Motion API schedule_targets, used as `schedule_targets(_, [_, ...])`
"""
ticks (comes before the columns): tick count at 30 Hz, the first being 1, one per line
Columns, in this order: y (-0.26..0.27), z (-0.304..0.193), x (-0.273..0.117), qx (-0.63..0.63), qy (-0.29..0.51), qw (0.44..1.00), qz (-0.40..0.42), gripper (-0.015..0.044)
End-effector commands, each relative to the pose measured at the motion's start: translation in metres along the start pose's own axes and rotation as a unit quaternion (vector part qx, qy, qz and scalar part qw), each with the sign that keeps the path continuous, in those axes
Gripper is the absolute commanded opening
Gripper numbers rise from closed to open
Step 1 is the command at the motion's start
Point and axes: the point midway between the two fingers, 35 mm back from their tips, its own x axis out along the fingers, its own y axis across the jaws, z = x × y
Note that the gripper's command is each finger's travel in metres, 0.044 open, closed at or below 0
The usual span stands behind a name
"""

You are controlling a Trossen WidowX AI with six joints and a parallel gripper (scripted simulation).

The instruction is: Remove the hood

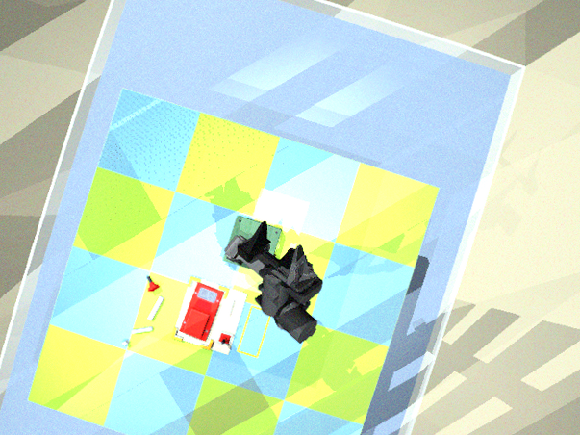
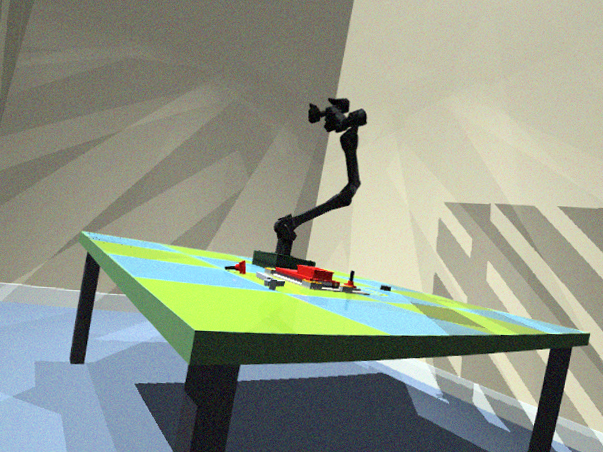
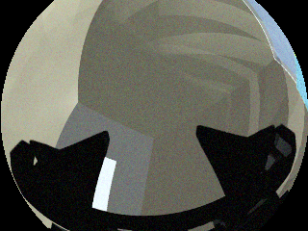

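The hood (image 1: 196,322) (image 2: 313,273), seemingly the raised red block, sits on the car (image 1: 210,307) (image 2: 286,273), at the end away from the grey window. The hand (image 1: 281,234) (image 2: 324,107) (image 3: 153,134) is high above the counter (image 1: 232,153) (image 2: 389,346), well apart from the hood; from above, it appears off to one side of the car, towards the base plate (image 1: 247,224) (image 2: 265,257). Its fingers stand wide apart with nothing between them, and the wrist view shows the wall beyond. The marked area (image 1: 254,334), a yellow outline, does not contain the hood; the arm (image 1: 296,324) (image 2: 352,166) covers part of it in the top view. Between car and outline lies a white plate (image 1: 233,310), with a small red piece (image 1: 225,339) (image 2: 350,283) bearing an upright black stem at one end. On the car's other side are a red cone (image 1: 152,284) (image 2: 242,266) lying tilted and two pale bars, one (image 1: 155,308) nearer the cone, the other (image 1: 142,330) farther off.
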Motion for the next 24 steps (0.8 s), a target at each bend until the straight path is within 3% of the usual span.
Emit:
schedule_targets(1, [-0.035,-0.016,0.016,-0.046,0.030,0.997,-0.047,0.0440])
schedule_targets(12, [-0.130,-0.064,0.033,-0.146,0.144,0.966,-0.160,0.0440])
schedule_targets(24, [-0.231,-0.126,0.010,-0.233,0.291,0.892,-0.255,0.0440])
